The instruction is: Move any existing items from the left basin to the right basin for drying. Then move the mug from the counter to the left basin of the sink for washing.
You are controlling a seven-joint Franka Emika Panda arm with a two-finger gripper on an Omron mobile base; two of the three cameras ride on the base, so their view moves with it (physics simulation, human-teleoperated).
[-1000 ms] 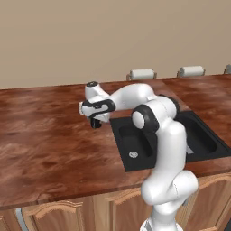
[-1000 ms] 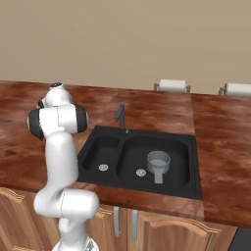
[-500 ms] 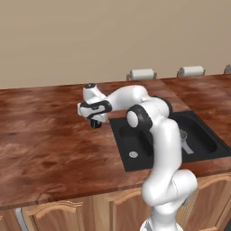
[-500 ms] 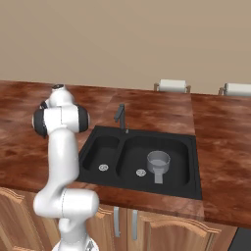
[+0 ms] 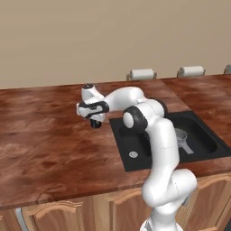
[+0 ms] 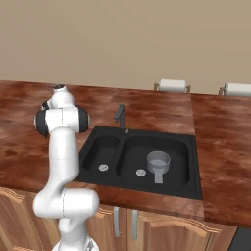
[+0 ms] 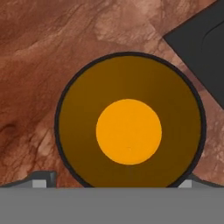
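Fingertips [image 7: 41, 178] show as two grey slivers flanking the mug [image 7: 129, 122], but whether they press its wall cannot be told. From the hand camera the mug's open top shows a dark brown inside with a bright orange centre, standing on the counter [image 5: 49, 144] just beside a corner of the sink [image 6: 188, 188]. The reddish-brown worktop runs below a plain beige wall. Reaching left of the sink, the arm holds the gripper [image 5: 94, 122] low over the counter. A grey see-through cup [image 6: 158, 162] sits in the right basin [image 6: 179, 169]; the left basin [image 6: 95, 152] shows a silver drain.
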